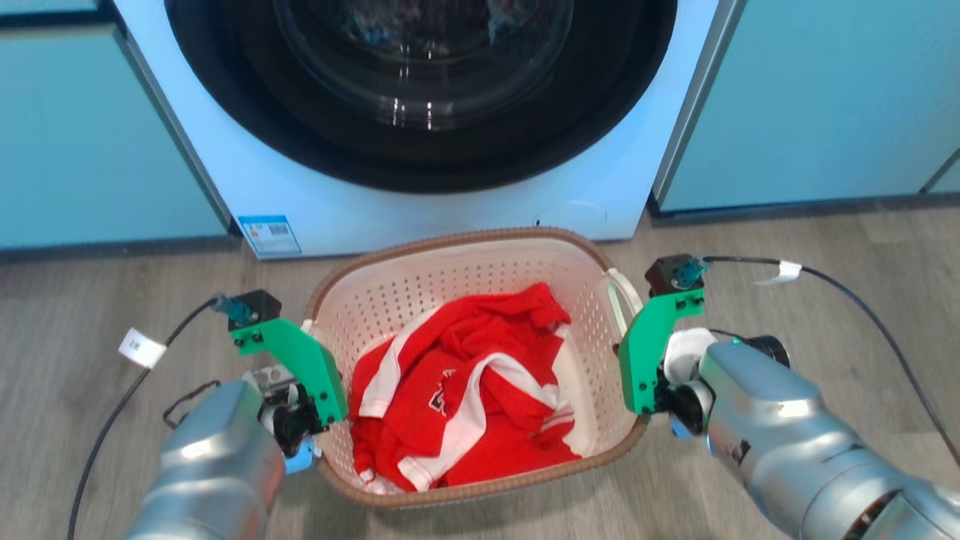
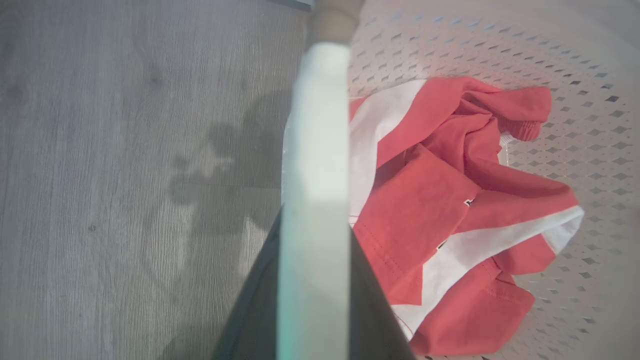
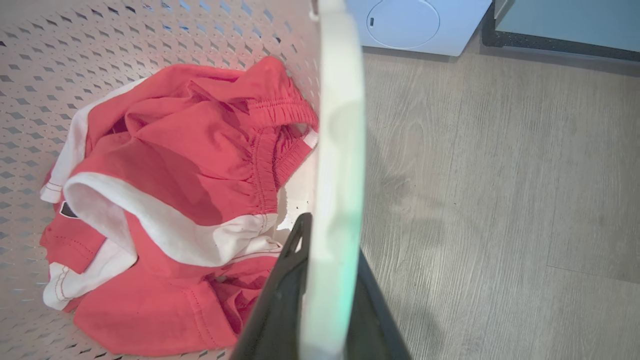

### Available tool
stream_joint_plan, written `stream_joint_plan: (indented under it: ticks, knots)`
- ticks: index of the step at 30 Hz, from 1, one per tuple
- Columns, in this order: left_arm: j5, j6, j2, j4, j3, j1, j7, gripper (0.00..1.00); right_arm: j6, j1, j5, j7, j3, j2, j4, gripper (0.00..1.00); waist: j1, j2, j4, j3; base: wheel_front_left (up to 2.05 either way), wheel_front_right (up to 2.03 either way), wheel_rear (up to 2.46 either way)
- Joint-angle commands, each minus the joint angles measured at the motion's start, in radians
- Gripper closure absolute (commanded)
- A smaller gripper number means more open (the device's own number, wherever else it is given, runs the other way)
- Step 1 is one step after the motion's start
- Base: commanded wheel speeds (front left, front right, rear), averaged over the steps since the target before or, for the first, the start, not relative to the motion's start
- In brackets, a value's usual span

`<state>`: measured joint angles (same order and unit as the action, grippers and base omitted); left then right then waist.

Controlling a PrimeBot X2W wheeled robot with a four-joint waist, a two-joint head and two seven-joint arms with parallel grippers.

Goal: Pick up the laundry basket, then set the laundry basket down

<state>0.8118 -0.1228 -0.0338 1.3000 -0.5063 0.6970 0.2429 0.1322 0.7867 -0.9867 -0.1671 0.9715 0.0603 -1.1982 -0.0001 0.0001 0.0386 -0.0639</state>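
The laundry basket [image 1: 465, 237], white and perforated with a brown woven rim, stands between my two arms in front of the washing machine. A red and white garment [image 1: 465, 382] lies crumpled inside it. My left gripper [image 2: 312, 300] is shut on the basket's left white handle [image 2: 315, 125], which runs up between its dark fingers. My right gripper [image 3: 325, 310] is shut on the right white handle [image 3: 342, 125] in the same way. In the head view green camera mounts cover both sets of fingers. Whether the basket's base touches the floor I cannot tell.
A white front-loading washing machine [image 1: 420, 105] with a dark round door stands right behind the basket. Teal cabinets [image 1: 825, 97] flank it on both sides. Grey wood-look floor [image 1: 825, 300] spreads to the left and right. Black cables trail from both wrists.
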Motion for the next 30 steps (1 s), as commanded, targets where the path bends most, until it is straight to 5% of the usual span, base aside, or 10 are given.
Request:
stream_joint_plan:
  ticks: [1,30]
  knots:
    - [0.009,-0.008,-0.057,-0.021,0.020,0.033,0.008,1.00,-0.002,-0.012,-0.001,0.001,0.004,0.019,-0.028,1.00,0.0001,-0.0001,0.003,0.036,0.00,0.00,0.00]
    - [0.073,-0.008,-0.062,-0.017,-0.018,-0.010,0.046,1.00,-0.002,-0.029,-0.024,-0.044,0.002,-0.009,-0.091,1.00,0.0001,-0.0001,0.019,0.089,0.00,0.00,0.00]
